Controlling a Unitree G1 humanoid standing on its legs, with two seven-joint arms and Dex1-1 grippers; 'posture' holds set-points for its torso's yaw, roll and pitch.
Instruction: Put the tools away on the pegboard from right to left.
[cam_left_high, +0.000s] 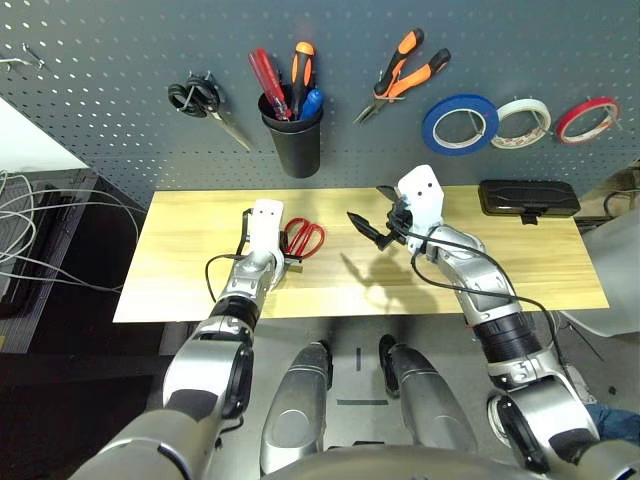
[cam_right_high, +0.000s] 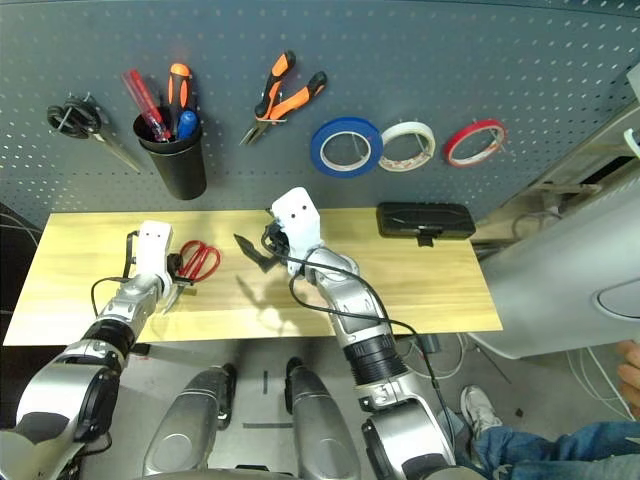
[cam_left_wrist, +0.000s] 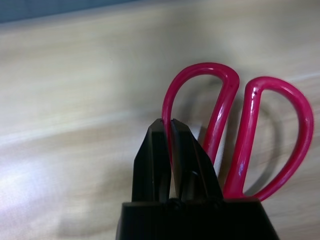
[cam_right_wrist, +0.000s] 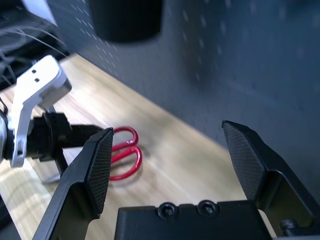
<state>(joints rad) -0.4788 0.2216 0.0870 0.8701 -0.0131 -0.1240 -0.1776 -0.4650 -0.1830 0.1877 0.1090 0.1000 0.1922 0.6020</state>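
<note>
Red-handled scissors (cam_left_high: 306, 238) lie flat on the wooden table (cam_left_high: 520, 260), left of centre. My left gripper (cam_left_wrist: 171, 131) is shut on one red handle loop of the scissors (cam_left_wrist: 250, 135), low at the table surface. My right gripper (cam_left_high: 373, 210) hovers open over the table's middle with nothing between its fingers (cam_right_wrist: 102, 160). On the pegboard (cam_left_high: 120, 60) hang the blue tape ring (cam_left_high: 459, 123) and the orange-and-black pliers (cam_left_high: 403, 72). The blue-handled screwdriver (cam_left_high: 312, 103) stands in the black cup (cam_left_high: 294, 145).
Black-handled scissors (cam_left_high: 205, 105) hang at the pegboard's left. White tape (cam_left_high: 521, 122) and red tape (cam_left_high: 587, 118) hang at its right. A black case (cam_left_high: 528, 198) lies at the table's back right. Cables (cam_left_high: 40, 240) lie beyond the table's left end.
</note>
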